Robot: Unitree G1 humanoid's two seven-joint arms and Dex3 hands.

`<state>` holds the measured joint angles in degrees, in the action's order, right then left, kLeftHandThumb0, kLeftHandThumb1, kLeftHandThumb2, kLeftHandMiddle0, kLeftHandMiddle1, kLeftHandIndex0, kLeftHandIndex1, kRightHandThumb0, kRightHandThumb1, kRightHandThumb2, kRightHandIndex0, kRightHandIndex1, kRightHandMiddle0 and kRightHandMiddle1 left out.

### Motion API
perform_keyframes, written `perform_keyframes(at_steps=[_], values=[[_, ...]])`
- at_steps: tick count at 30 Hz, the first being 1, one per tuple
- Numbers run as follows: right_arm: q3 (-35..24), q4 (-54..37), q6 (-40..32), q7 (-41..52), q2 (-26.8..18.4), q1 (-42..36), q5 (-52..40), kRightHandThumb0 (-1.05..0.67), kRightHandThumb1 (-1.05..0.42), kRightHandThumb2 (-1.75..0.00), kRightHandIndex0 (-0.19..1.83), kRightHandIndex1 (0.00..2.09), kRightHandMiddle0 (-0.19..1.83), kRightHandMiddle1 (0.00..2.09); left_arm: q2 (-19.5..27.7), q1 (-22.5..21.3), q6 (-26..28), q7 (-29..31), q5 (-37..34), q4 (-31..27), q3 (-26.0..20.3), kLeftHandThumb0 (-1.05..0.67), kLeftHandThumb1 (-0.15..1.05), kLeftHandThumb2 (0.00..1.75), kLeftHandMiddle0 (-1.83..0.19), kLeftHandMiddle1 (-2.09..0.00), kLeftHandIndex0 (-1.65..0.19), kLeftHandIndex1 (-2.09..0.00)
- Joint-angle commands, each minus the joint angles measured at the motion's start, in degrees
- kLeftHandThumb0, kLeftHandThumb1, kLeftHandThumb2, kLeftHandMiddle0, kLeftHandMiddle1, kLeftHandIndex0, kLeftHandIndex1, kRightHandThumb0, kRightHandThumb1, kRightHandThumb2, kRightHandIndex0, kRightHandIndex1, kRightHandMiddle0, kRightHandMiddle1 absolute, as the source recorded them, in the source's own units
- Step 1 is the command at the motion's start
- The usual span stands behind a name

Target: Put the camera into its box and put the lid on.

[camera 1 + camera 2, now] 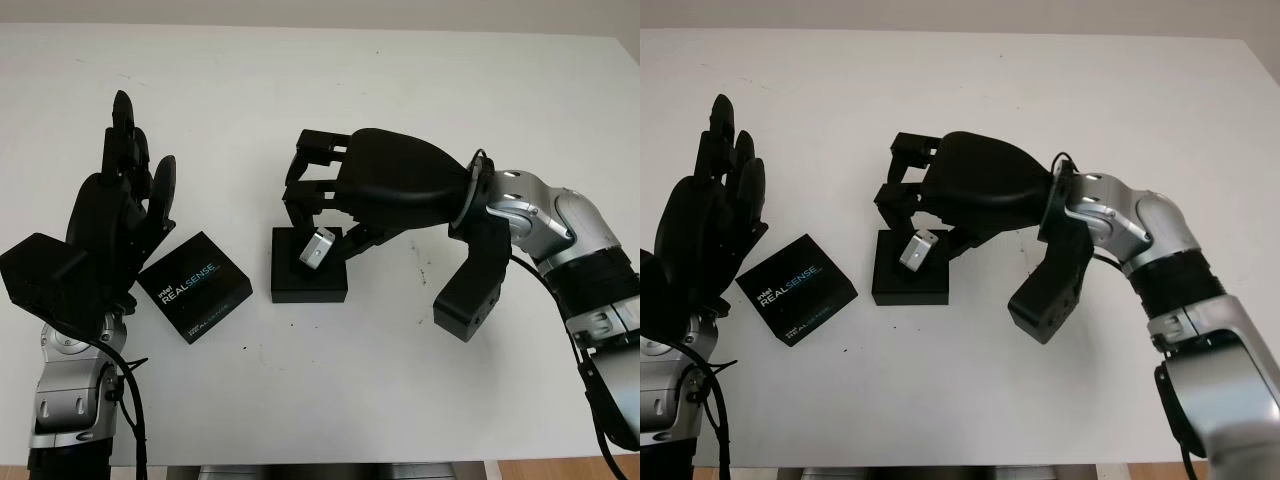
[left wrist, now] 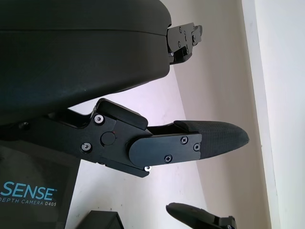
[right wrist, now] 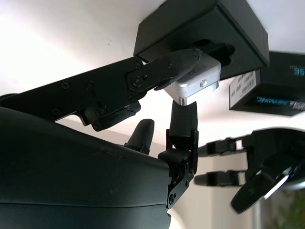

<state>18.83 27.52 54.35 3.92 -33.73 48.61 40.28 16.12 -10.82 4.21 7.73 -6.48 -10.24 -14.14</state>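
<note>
The small silver camera (image 1: pixel 318 248) is pinched, tilted, between the fingers and thumb of my right hand (image 1: pixel 328 232). It hangs right over the open black box (image 1: pixel 310 287) at the table's middle. The right wrist view has the camera (image 3: pixel 198 83) just off the box (image 3: pixel 205 28); I cannot tell if they touch. The black lid (image 1: pixel 195 286), printed REALSENSE, lies flat to the left of the box. My left hand (image 1: pixel 120 210) is open, raised just left of the lid and holding nothing.
The white table (image 1: pixel 400 90) stretches far behind and to the right of the box. The right forearm (image 1: pixel 560 240) crosses the table's right side, with a black wrist block (image 1: pixel 470 290) hanging low beside the box.
</note>
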Motion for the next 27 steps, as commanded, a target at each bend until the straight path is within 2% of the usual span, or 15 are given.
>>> perform_keyframes(at_steps=[1,5,9,19,27], values=[[-1.1,-1.7,-0.9,-1.2,0.3,-2.1,-0.8,-0.53,-1.05,-0.07,0.06,1.18,0.41,1.66,0.9,0.3,0.1,0.1,0.1,-0.4,-0.3,-0.79,1.05,0.53,0.19,0.0,0.19,0.0],[-1.8,-3.3,-2.3,-2.9,1.0,-5.3,-1.5,-0.53,-1.04,-0.06,0.13,1.09,0.45,1.54,0.7,0.4,-0.1,0.3,-0.1,-0.3,-0.4,-0.79,1.05,0.53,0.19,0.0,0.19,0.0],[-2.1,-4.7,-3.5,-3.8,2.2,-8.7,-2.5,-0.53,-1.04,-0.05,0.11,1.11,0.44,1.5,0.5,0.5,0.4,0.2,-0.2,-0.7,-0.5,-0.79,1.05,0.52,0.19,0.0,0.19,0.0],[-2.3,-8.6,-6.9,-8.1,6.4,-15.6,-2.3,-0.52,-1.03,-0.06,0.08,1.19,0.43,1.46,0.6,0.5,0.6,0.3,-0.2,-0.8,-0.4,-0.79,1.05,0.52,0.19,0.0,0.19,0.0],[-2.2,-7.4,-9.1,-13.6,10.8,-17.7,-0.9,-0.49,-0.99,-0.04,0.08,1.21,0.44,1.45,0.0,0.8,0.8,-0.3,-0.2,-1.4,-0.4,-0.78,1.05,0.51,0.19,0.0,0.19,0.0]])
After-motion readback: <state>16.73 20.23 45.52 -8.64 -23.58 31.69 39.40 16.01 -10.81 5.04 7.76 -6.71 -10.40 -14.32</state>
